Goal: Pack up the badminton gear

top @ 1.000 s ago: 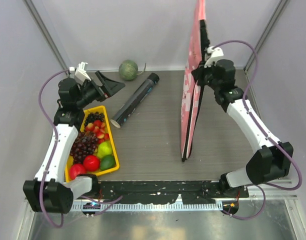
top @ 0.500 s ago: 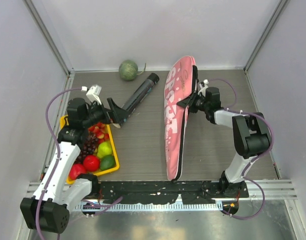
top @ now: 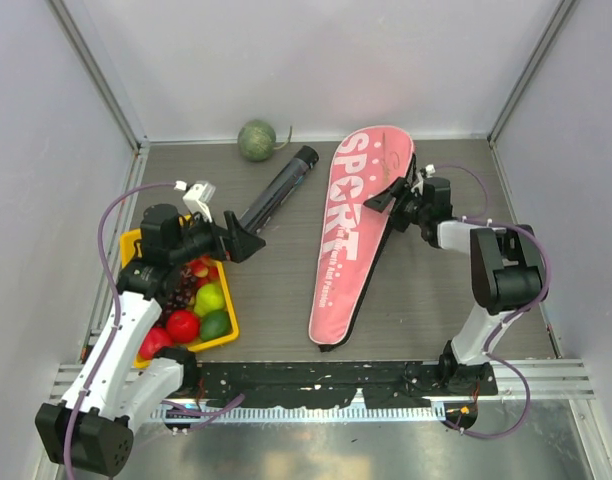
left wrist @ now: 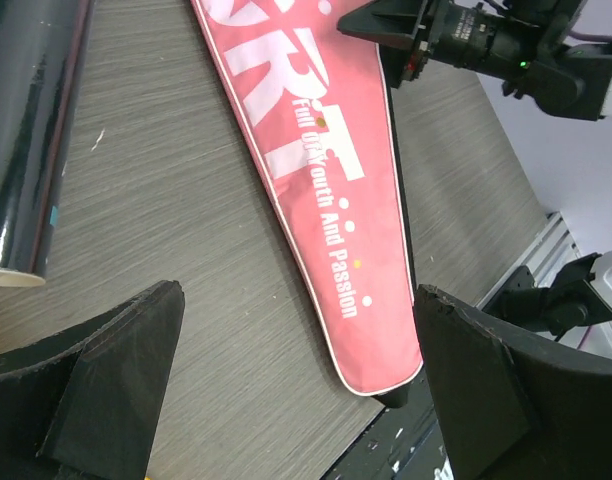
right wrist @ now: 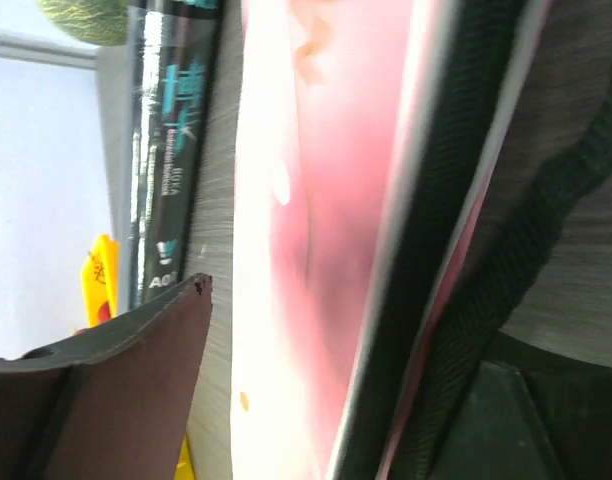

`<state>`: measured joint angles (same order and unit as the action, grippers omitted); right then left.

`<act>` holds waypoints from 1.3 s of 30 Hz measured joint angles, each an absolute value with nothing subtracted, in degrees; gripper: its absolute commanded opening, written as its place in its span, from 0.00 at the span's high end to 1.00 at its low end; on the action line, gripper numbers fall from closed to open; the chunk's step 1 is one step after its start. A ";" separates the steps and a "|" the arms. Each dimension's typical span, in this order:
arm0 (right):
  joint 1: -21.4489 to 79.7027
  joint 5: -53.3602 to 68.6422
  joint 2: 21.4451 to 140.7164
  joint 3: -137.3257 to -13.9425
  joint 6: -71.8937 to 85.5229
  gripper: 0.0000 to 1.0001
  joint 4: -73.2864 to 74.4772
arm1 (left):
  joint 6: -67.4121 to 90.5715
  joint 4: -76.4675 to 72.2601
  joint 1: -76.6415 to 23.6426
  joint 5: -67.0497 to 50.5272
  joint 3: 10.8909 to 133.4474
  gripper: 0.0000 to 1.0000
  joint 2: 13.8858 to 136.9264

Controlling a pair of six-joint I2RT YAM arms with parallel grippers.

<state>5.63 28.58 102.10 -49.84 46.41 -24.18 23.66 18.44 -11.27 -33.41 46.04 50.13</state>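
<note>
Pink bag (top: 351,235) was stood on edge earlier, lifted by right gripper (top: 386,200); now it is laid flat on grey wood-grain table (top: 276,300), right of centre, white SPORT letters up. Right fingers are now spread, with bag's black zipped edge and woven strap between them, not pinched. Left gripper (top: 252,240) has been moved nearer to open end of black glossy tube (top: 281,187), fingers released wide, nothing held. Bag is racket-shaped, of smooth fabric; tube is long cylinder, laid slantwise left of bag
</note>
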 measured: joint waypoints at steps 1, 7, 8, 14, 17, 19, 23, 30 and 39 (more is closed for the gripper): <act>5.28 27.97 101.62 -49.93 45.63 0.16 -22.48 | 23.46 18.59 -11.27 -33.34 46.04 0.01 50.11; 4.27 20.14 93.08 -53.23 36.42 0.05 0.97 | 21.78 20.47 -11.27 -31.51 46.06 0.00 48.99; 4.27 18.35 90.78 -55.00 34.06 0.05 6.00 | 21.56 20.62 -11.27 -31.24 46.06 0.01 48.60; 4.27 7.27 80.73 -64.12 23.14 0.05 24.49 | 20.03 20.95 -11.27 -30.44 46.06 0.00 45.63; 4.45 4.29 76.75 -65.95 20.32 0.05 31.11 | 19.18 20.73 -11.27 -30.41 46.06 0.01 43.57; 4.69 3.16 73.38 -66.08 18.92 0.05 34.61 | 18.96 20.23 -11.27 -30.41 46.06 0.01 42.19; 5.98 3.75 64.42 -65.56 16.88 0.05 38.46 | 18.70 19.38 -11.27 -29.98 46.06 0.00 40.18; 6.52 9.98 43.20 -61.56 15.38 0.05 36.82 | 18.35 19.14 -11.27 -30.02 46.06 0.01 37.67; 6.52 14.74 32.86 -58.52 15.22 0.05 35.03 | 18.09 16.03 -11.27 -30.65 44.95 0.00 33.45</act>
